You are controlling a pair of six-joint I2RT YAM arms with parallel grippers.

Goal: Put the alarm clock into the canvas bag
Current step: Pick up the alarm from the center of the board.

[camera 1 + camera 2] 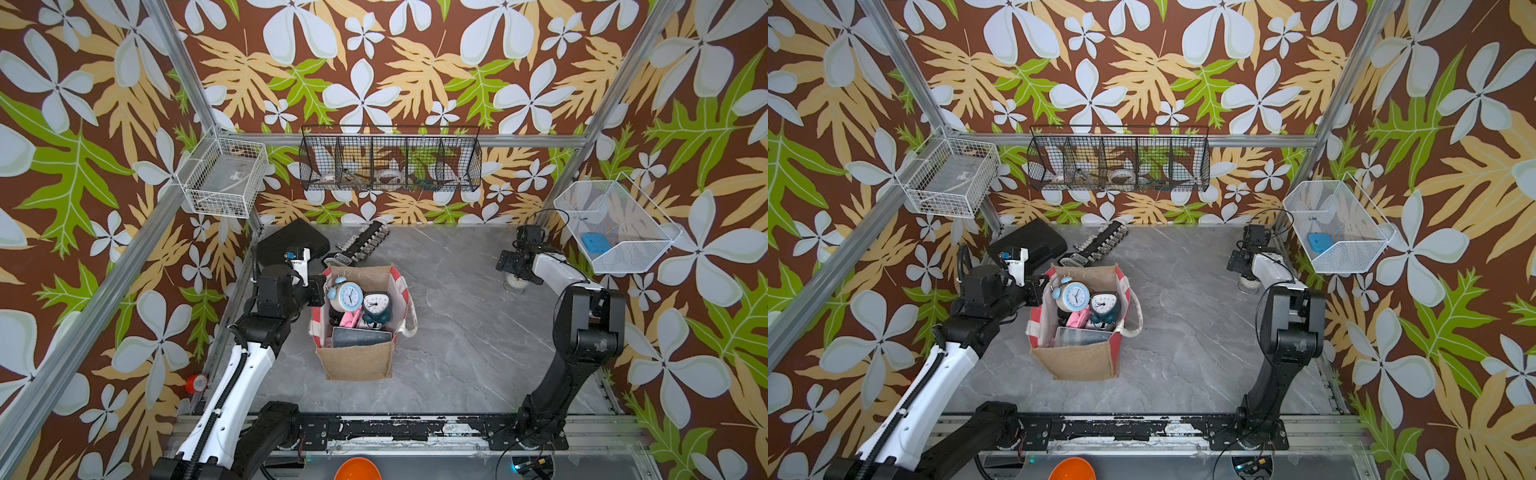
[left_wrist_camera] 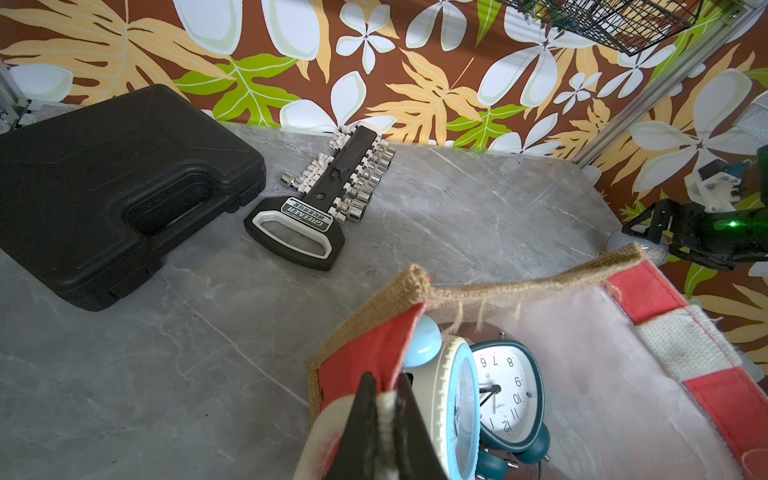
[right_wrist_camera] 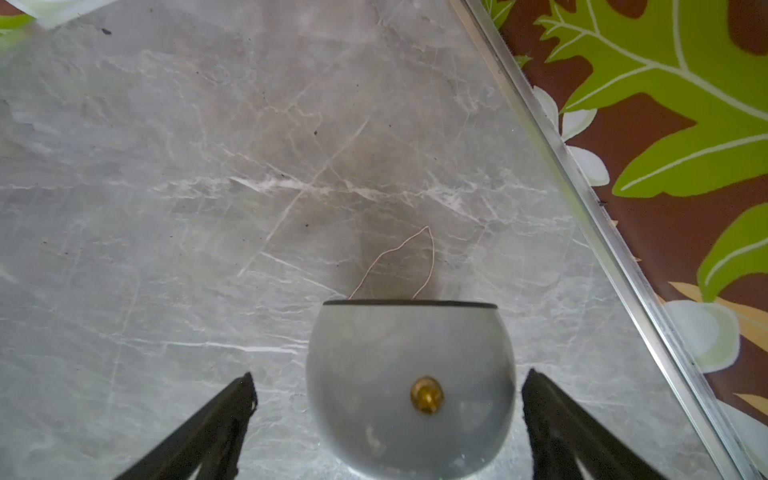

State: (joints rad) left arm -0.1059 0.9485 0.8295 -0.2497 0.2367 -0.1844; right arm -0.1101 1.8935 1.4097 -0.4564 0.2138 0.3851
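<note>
We've got the alarm clock (image 3: 409,345) on the table (image 1: 457,332), far right side, near the alu rail (image 3: 582,199), well apart from the canvas bag (image 1: 357,361) mid-table. In both top views it's just a pale round shape under the right wrist.

Our right fingers (image 3: 216,428) are spread wide, one each side of the shell, not touching it, nothing grasped. Our left fingers (image 2: 361,424) are clenched on the bag rim at the striped side, white fabric pinched btwn them. We read that as holding the mouth open.

Risks from here, our read:
- Shell looks round + smooth. If the fingers close off the widest line, the clock squirts out or rolls twd the rail.
- Thin wire loop (image 3: 399,253) lies on the table past the black rim. Can't tell what it's attached to, but it could snag or drag on lift.
- Bag is crowded: blue twin-bell clock (image 1: 348,296), teal clock (image 1: 376,305), pink item (image 1: 349,319), grey flat box (image 1: 360,336). Little free room, so a drop may perch on top and tip over the rim.
- Right arm has to come in over the bag w/ the left arm just beside it, so there's a collision chance. A knock on the soft wall could fold the bag.

Orientation: the back w/ brass knob (image 3: 426,395) faces the right wrist cam and the black rim points away from it. No real long axis, the body is round. The short face-to-back axis runs crosswise to the closing direction of the fingers, which straddle the diameter. Standing or lying tilted: can't tell.
</note>
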